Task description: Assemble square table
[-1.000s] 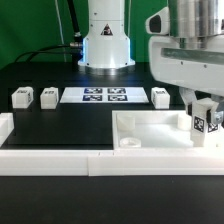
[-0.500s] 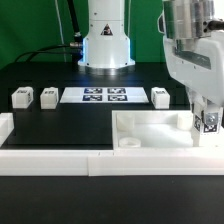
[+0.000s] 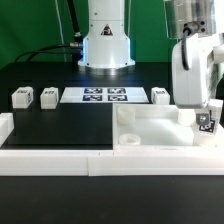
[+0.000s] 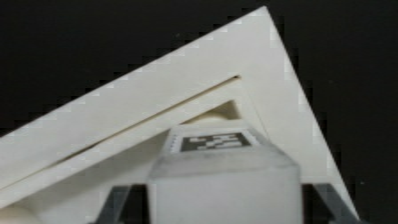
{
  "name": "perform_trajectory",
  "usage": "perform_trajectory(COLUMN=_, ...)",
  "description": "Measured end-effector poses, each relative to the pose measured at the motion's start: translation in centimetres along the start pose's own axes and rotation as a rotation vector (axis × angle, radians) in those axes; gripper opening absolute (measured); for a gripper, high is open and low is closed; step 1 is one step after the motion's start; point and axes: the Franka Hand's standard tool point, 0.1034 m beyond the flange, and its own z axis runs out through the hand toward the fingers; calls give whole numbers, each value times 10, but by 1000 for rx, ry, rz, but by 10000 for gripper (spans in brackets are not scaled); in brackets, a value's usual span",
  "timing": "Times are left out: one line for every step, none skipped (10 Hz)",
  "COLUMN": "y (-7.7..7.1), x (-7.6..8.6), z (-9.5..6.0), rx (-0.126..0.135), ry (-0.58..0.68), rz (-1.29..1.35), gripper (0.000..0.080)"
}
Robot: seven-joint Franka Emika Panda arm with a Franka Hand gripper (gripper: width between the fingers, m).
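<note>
- The gripper [image 3: 207, 121] pinches a white tagged leg [image 3: 207, 123]. In the wrist view its grey fingers [image 4: 121, 203] press both flanks of the leg [image 4: 221, 165].
- The held leg stands on the tabletop [image 3: 150, 130], leaning a little, at the corner on the exterior view's right. The wrist view shows that corner of the tabletop [image 4: 178, 95] as a pointed wedge right under the leg.
- Whether the leg's foot is fully seated yet, I cannot tell; the socket at that corner is hidden behind the leg and fingers.
- One socket [image 3: 127, 142] shows at the tabletop's near corner toward the exterior view's left, and it is empty.
- A spare leg [image 3: 160, 96] lies just beyond the tabletop's far edge. Two further legs [image 3: 48, 96] lie well apart from the tabletop, past the marker board [image 3: 105, 96].
- Likely step: seating this leg in its corner socket.
- Risk: if the leg sits off-centre, it would rest on the rim, tilt in the grip or jam.
- Risk: pushing down on a misaligned leg could shove the tabletop away from the border rail [image 3: 50, 155].
- Risk: letting go before the leg is seated would leave it to topple.
</note>
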Motion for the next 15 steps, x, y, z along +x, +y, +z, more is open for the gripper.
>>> perform_trajectory(y=0, x=0, z=0, rx=0, ry=1, rz=-24, gripper=295)
perform_trajectory(y=1, x=0, z=1, rx=-1, ry=2, rz=-40, gripper=295)
perform_trajectory(y=1, x=0, z=1, rx=-1, ry=2, rz=-57, gripper=464)
perform_trajectory(y=1, x=0, z=1, rx=0, ry=1, rz=-155, gripper=611)
perform_trajectory(y=4, x=-5, z=-4, rx=1, ry=-5, rz=-215, gripper=611)
perform_trajectory(y=10, x=-14, z=-18, rx=7, ry=-19, rz=-220, gripper=638)
perform_trajectory(y=17, x=-21, z=-36, rx=17, ry=-36, rz=-230, gripper=647)
perform_trajectory(y=20, x=-25, z=-48, rx=25, ry=-48, rz=-245, gripper=647)
perform_trajectory(y=24, x=-27, z=-56, rx=28, ry=-55, rz=-252, gripper=649)
perform_trajectory(y=24, x=-25, z=-51, rx=24, ry=-49, rz=-250, gripper=649)
perform_trajectory(y=24, x=-24, z=-49, rx=22, ry=-48, rz=-250, gripper=649)
perform_trajectory(y=24, x=-24, z=-49, rx=22, ry=-48, rz=-250, gripper=649)
perform_trajectory(y=24, x=-24, z=-49, rx=21, ry=-47, rz=-250, gripper=649)
perform_trajectory(y=25, x=-24, z=-48, rx=21, ry=-47, rz=-250, gripper=649)
perform_trajectory(y=25, x=-24, z=-48, rx=20, ry=-46, rz=-250, gripper=649)
